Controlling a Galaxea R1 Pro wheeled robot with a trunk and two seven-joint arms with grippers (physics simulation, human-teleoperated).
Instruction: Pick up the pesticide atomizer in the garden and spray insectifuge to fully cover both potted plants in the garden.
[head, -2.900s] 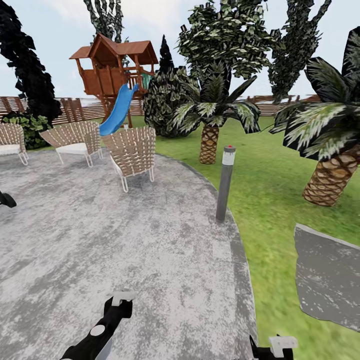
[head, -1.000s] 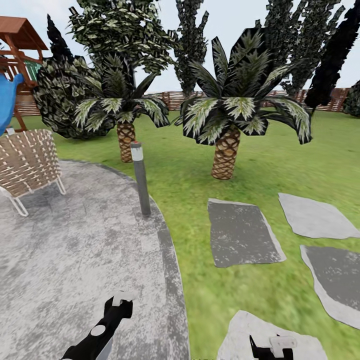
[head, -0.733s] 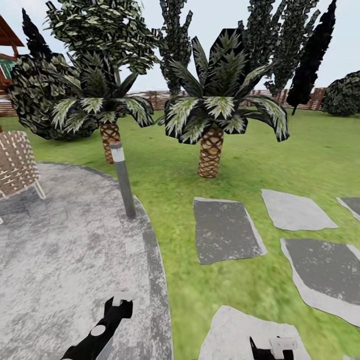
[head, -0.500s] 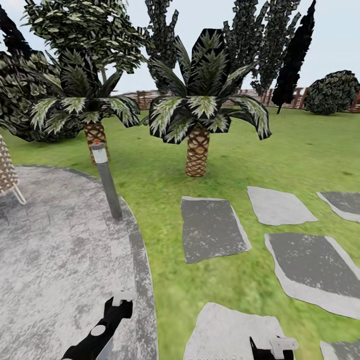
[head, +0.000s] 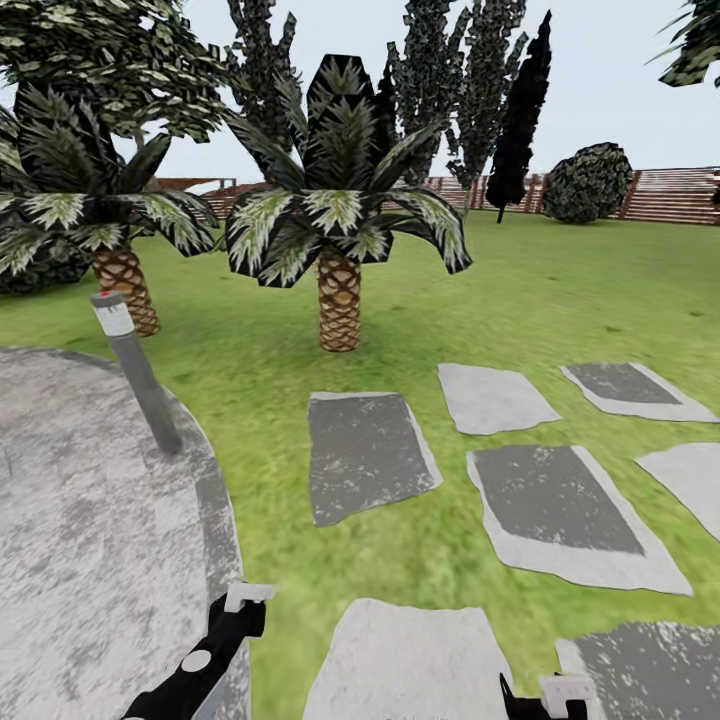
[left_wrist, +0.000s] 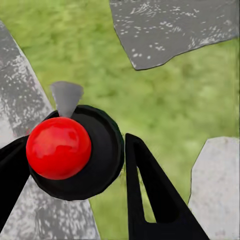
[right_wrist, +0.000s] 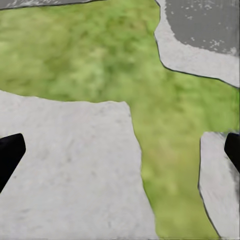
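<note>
Left gripper (left_wrist: 75, 165): two matte black, wedge-shaped fingers (left_wrist: 150, 195) closed around the pesticide atomizer (left_wrist: 75, 150), a round dark body with a glossy red ball top and a grey pointed nozzle; right gripper (right_wrist: 120, 150): spread wide, black tips at either edge, nothing between them, above pale rough stepping stones (right_wrist: 75, 165); head view: mottled grey paving (head: 80, 520) curving beside lawn (head: 560, 290); cylindrical grey bollard lamp (head: 135, 370) at its rim; two scaly-trunked palms (head: 340, 300) behind; slatted brown fence (head: 670, 195) beyond.
</note>
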